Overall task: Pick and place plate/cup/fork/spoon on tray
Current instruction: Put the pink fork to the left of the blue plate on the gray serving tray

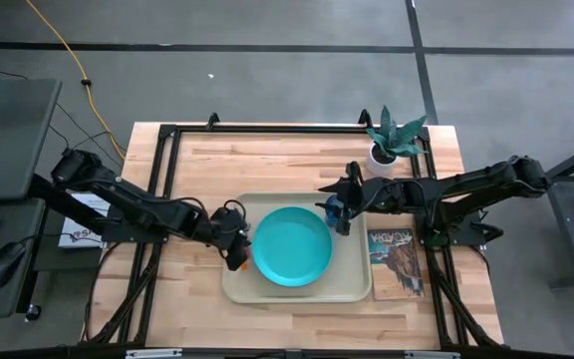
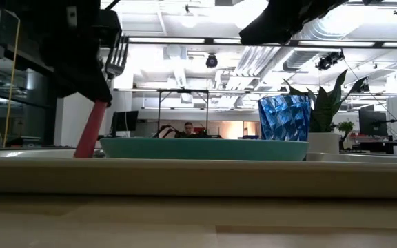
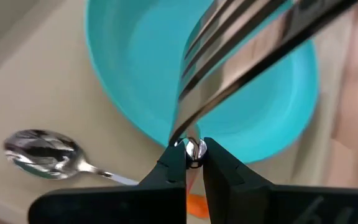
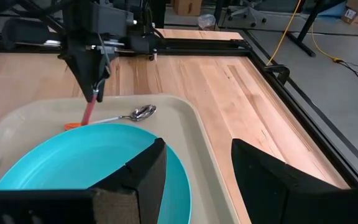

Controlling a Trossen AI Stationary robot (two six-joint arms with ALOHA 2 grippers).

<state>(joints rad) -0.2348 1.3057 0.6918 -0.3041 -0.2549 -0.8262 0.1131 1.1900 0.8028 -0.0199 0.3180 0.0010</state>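
Red-handled fork [image 4: 90, 106] hangs clamped in my left gripper [image 3: 193, 163], tilted over the tray [image 1: 242, 284] at centre-left, for laying beside the spoon [image 4: 129, 115]; my right gripper [image 4: 194, 158] gapes empty.

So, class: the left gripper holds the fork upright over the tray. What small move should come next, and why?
Probably lower it a little and then open. The left gripper is shut on the fork, handle down near the tray, beside the spoon and the plate. The cup is already on the tray; the right gripper waits open.
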